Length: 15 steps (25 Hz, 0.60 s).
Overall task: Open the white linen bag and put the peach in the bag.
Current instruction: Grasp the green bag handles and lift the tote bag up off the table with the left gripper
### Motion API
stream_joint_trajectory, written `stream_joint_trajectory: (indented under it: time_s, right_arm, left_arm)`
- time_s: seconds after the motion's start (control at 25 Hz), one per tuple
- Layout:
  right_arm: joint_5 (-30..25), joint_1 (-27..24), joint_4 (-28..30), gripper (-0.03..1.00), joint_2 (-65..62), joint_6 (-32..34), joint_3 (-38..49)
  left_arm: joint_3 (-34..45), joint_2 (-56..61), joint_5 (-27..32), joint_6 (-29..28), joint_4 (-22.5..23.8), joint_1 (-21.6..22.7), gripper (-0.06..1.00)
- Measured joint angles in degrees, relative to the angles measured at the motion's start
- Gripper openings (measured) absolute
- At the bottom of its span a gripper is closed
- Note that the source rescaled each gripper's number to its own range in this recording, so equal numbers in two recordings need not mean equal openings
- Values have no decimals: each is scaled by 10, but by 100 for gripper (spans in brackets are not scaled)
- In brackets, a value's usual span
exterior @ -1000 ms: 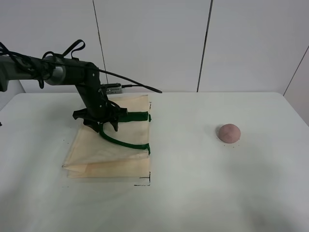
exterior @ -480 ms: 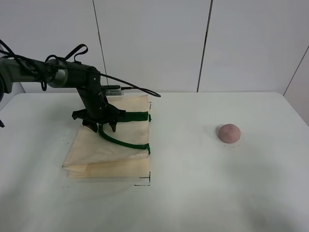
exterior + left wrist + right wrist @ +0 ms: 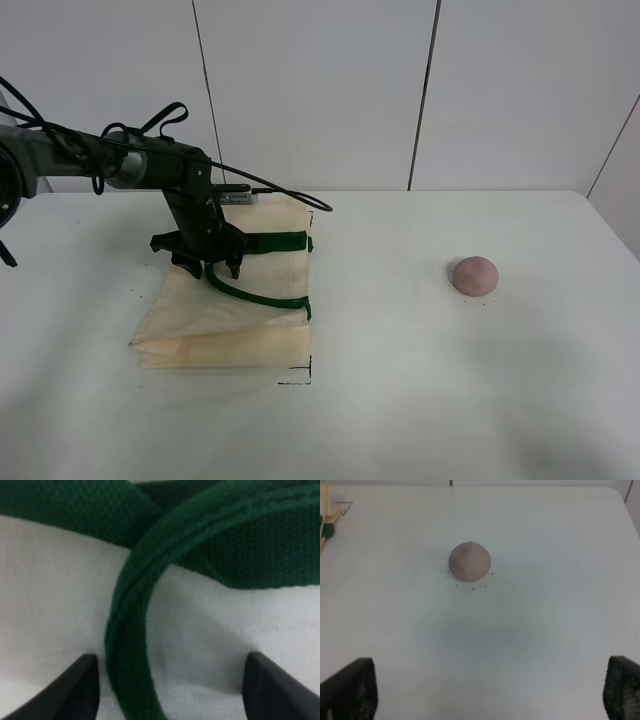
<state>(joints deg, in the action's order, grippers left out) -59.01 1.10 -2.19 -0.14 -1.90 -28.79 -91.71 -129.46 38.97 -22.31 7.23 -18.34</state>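
A: What changes at the white linen bag (image 3: 220, 325)?
B: We see the left gripper (image 3: 212, 267) lowered onto it, jaws apart astride a green handle (image 3: 129, 645); we judge a grasp imminent. The peach (image 3: 474, 275) sits well apart, beyond the bag's handle edge, before the right gripper (image 3: 490, 690), likewise spread.

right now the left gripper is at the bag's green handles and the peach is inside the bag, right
No: the exterior high view shows the peach on the table, well right of the white linen bag. The left gripper is at the green handles.
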Motion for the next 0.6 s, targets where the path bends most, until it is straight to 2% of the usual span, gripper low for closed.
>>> stream_joint_trajectory:
  time_s: [0.12, 0.2, 0.24, 0.28, 0.36, 0.4, 0.6]
  right_arm:
    - [0, 0, 0, 100, 0, 0, 0]
    - [0, 0, 0, 100, 0, 0, 0]
    - [0, 0, 0, 100, 0, 0, 0]
    - [0, 0, 0, 100, 0, 0, 0]
    - [0, 0, 0, 100, 0, 0, 0]
    - [0, 0, 0, 100, 0, 0, 0]
    - [0, 0, 0, 100, 0, 0, 0]
  left_arm:
    - [-1, 0, 1, 0, 0, 0, 86]
    - [-1, 0, 1, 0, 1, 0, 75]
    - [-1, 0, 3, 0, 1, 0, 66]
    - [-2, 0, 5, 0, 3, 0, 51]
    - [-3, 0, 9, -3, 10, 0, 13]
    - [-3, 0, 11, -6, 12, -1, 1]
    - [-33, 1, 62, -27, 30, -2, 0]
